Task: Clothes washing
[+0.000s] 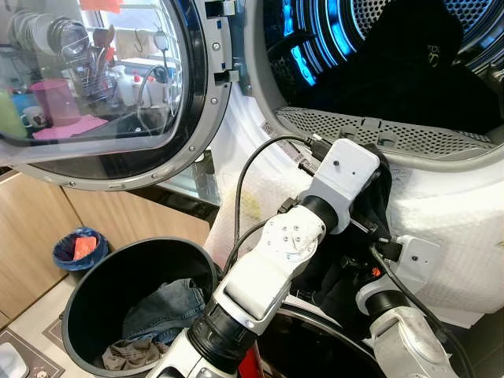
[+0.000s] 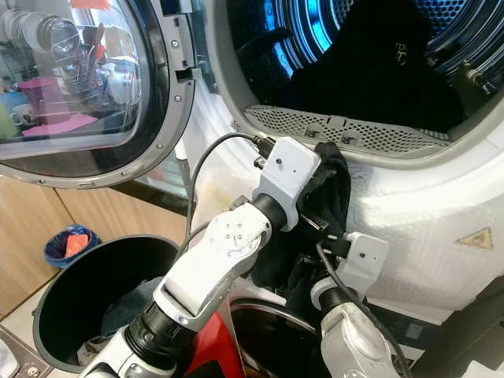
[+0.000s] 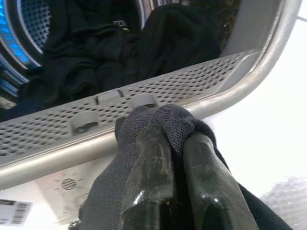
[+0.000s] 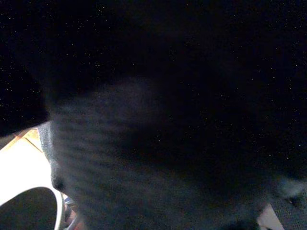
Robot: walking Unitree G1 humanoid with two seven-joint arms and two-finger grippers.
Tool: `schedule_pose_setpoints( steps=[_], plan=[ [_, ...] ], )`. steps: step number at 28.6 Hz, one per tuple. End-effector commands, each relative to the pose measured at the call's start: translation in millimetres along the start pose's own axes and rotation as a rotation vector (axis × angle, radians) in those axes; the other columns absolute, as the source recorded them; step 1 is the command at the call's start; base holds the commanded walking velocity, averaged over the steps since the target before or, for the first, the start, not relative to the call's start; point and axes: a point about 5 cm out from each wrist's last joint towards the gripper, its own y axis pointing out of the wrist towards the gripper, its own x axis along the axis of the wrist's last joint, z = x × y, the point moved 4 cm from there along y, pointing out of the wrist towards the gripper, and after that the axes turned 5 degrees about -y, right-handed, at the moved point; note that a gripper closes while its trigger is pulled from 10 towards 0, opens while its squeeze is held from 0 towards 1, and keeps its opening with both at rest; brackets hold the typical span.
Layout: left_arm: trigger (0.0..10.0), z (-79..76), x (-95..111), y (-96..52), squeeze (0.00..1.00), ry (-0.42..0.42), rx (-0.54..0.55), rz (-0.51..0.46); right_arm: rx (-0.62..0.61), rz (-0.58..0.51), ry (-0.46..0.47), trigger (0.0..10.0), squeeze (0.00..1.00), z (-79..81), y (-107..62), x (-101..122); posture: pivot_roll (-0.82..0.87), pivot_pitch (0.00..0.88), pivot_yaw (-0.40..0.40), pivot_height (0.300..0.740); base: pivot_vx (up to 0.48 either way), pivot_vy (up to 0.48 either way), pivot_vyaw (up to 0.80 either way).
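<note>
Blue-lit inside, the washer drum [image 1: 370, 47] already holds dark clothes [image 3: 120, 43]. A black garment [image 3: 158, 127] is pinched between the closed left gripper [image 3: 175, 143] fingers just below the perforated door rim [image 3: 192, 76]. Whether the right gripper's fingers are open cannot be told.

Right wrist view: dark cloth [image 4: 158, 143] pressed over the lens, blurred; right gripper fingers hidden. Head views: left gripper's tips buried behind the dark garment [image 2: 331, 189]. Drum [image 1: 378, 47] cropped at top edge.

Dark mesh-knit garment [image 3: 158, 125] bunched at perforated grey drum lip [image 3: 57, 128], hanging down the white front, black clothes [image 3: 120, 43] heaped inside blue-lit drum [image 1: 331, 39]
</note>
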Motion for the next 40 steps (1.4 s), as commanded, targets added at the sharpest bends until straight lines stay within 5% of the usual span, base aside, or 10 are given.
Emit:
schedule_pose_setpoints(
  steps=[1,11,20,22,23,24,26,32,40],
  plan=[
    [10.0,-35.5,47,7.6,1.0,-0.099,-0.119,-0.166,0.014,-0.02,0.042,0.0,0.0,5.0,2.8,5,-0.1,0.0,0.05,0.74,0.0,0.0,0.0],
    [10.0,-41.8,53,4.2,1.0,-0.155,-0.187,-0.19,0.042,-0.044,0.124,0.0,0.0,11.3,3.5,9,-0.1,0.0,0.046,0.74,0.0,0.0,0.0],
    [10.0,-52.2,55,-0.8,1.0,-0.221,-0.275,-0.195,0.114,-0.073,0.299,0.0,0.0,20.6,2.5,15,-0.11,0.0,0.048,0.74,0.0,0.0,0.0],
    [10.0,-57.3,53,-3.2,1.0,-0.219,-0.311,-0.183,0.146,-0.073,0.351,1.6,0.0,24.6,1.5,16,-0.11,0.0,0.05,0.74,0.0,0.0,0.0],
    [10.0,-59.3,52,-4.2,1.0,-0.219,-0.324,-0.18,0.167,-0.079,0.394,3.8,0.0,27.4,0.8,17,-0.11,0.0,0.051,0.74,0.0,0.0,0.0],
    [10.0,-61.4,51,-5.5,1.0,-0.219,-0.339,-0.176,0.191,-0.085,0.451,4.7,0.0,30.7,-0.2,18,-0.11,0.0,0.052,0.74,0.0,0.0,0.0],
    [10.0,-62.5,50,-6.9,1.0,-0.217,-0.351,-0.171,0.214,-0.079,0.509,10.0,0.0,34.1,-1.7,18,-0.11,0.0,0.053,0.74,0.0,0.0,0.0],
    [10.0,-47.2,42,-12.0,1.0,-0.181,-0.337,-0.158,0.25,-0.089,0.676,10.0,0.0,35.1,-4.5,23,-0.11,0.0,0.053,0.74,0.0,0.0,0.0],
    [10.0,-9.2,28,-37.9,1.0,-0.159,-0.322,-0.147,0.439,-0.17,0.664,10.0,0.0,38.3,-6.4,61,-0.1,0.0,0.044,0.74,0.0,0.0,0.0]
  ],
)
